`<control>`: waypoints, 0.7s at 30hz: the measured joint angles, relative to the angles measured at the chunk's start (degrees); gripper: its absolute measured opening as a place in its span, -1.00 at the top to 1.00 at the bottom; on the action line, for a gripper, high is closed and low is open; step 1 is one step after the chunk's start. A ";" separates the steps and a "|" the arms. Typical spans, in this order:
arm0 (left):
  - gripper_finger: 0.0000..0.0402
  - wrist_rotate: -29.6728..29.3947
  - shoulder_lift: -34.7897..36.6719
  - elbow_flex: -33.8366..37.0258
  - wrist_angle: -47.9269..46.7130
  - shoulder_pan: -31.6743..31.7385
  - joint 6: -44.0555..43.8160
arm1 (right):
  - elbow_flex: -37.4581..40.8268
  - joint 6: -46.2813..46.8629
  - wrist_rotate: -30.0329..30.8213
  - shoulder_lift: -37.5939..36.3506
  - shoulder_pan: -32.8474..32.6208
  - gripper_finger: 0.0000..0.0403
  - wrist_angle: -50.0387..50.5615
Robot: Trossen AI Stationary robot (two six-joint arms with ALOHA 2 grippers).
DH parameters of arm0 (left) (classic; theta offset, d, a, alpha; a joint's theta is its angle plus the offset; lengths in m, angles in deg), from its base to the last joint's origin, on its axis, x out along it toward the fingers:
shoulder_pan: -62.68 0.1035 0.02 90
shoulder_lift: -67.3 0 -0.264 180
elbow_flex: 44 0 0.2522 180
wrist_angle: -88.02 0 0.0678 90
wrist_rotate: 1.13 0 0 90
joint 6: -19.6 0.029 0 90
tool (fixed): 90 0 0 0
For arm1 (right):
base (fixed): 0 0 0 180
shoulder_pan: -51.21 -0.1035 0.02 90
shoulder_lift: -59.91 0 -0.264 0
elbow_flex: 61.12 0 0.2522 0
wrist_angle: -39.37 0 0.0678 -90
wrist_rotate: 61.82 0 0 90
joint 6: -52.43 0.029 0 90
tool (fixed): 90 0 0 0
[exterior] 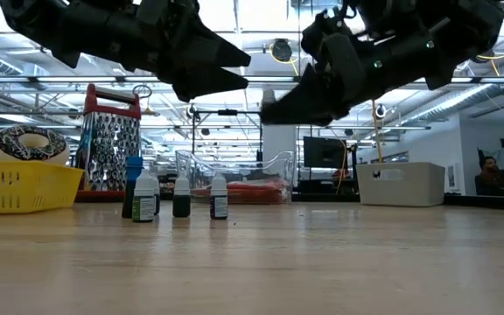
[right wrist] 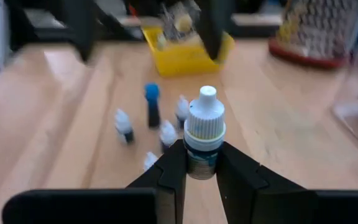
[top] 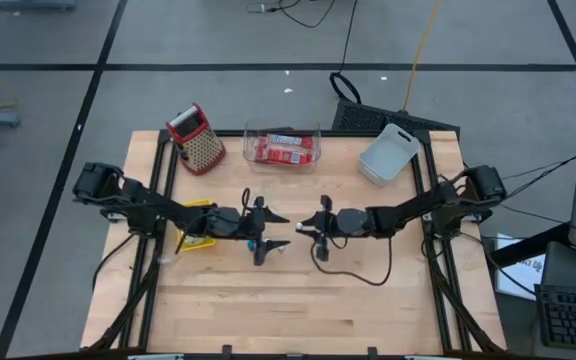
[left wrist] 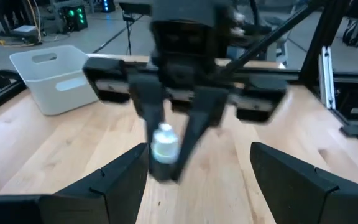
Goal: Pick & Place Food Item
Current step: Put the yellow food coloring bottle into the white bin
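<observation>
- Leftward, the left gripper [top: 273, 231] hangs wide open and empty above the table [top: 298, 300].
- Right gripper [right wrist: 196, 163] pinches a small bottle [right wrist: 204, 132] low down, mid-table, raised; its grip could slip, toppling the standing bottles [exterior: 180, 198] beneath.

Small dropper bottle [right wrist: 204, 134]: white ribbed cap, pointed nozzle, dark body with a label, upright, pinched between the right gripper's fingers [right wrist: 169, 171] above the table. More small bottles [exterior: 180, 196] stand upright in a loose cluster on the wooden tabletop near the yellow basket [exterior: 20, 188], one with a blue cap.
</observation>
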 joint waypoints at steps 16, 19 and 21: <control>-0.40 -9.32 29.94 7.57 -23.06 5.15 3.49 | 10.04 4.96 10.73 -23.34 8.43 0.70 17.51; -0.40 -12.11 35.04 12.84 -21.61 5.94 1.09 | 13.98 6.45 13.67 -27.80 11.93 0.70 17.58; -0.40 -13.70 37.48 16.16 -19.61 6.10 -1.29 | 16.42 7.06 14.80 -30.56 14.61 0.71 17.59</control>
